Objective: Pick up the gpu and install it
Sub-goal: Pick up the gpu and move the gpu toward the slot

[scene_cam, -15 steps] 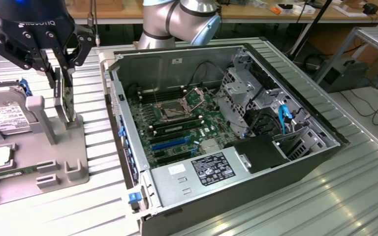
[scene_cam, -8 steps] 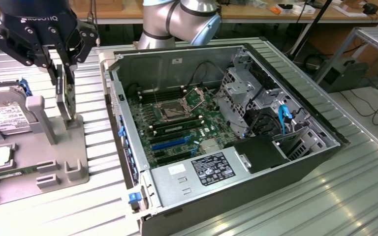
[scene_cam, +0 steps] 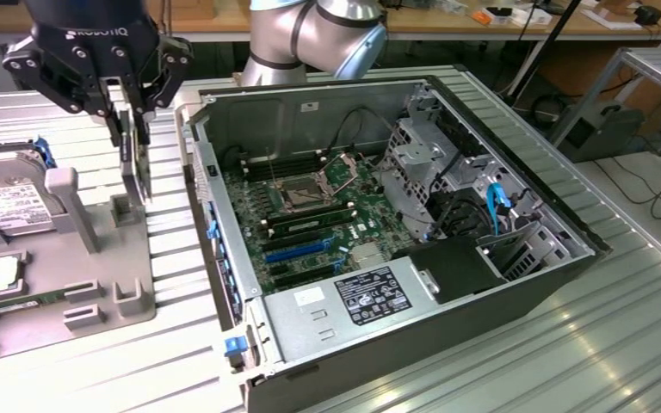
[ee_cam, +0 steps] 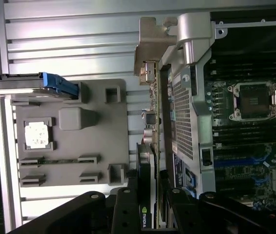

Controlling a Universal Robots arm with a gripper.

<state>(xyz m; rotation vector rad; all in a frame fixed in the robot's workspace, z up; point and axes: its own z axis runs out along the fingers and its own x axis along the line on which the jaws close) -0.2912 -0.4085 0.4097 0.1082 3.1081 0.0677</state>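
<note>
gpu (scene_cam: 138,172): thin, flat dark card with a pale folded metal bracket at one end, standing on edge just outside the computer case (scene_cam: 423,95), beside its perforated rear wall
gripper (scene_cam: 130,120): black, blocky, bolted fingers (ee_cam: 128,207); jaws partly spread and pinching the gpu (ee_cam: 147,161) by its two flat faces
card's lower end: close over the tray's edge nearest the case; contact cannot be told
computer case: open grey steel box lying on its side, with a green motherboard (scene_cam: 296,206), an empty square socket and a labelled power supply (scene_cam: 365,297) inside
tray (scene_cam: 89,258): matte grey moulded holder with blocky posts, on the gpu's far side from the case
hard drive (scene_cam: 9,211): silver with a white label, upright in the tray, well apart from the case
table (scene_cam: 606,327): ribbed pale metal slats under the case and tray
in the way: the case's raised rear wall stands between the gpu and the motherboard
</note>
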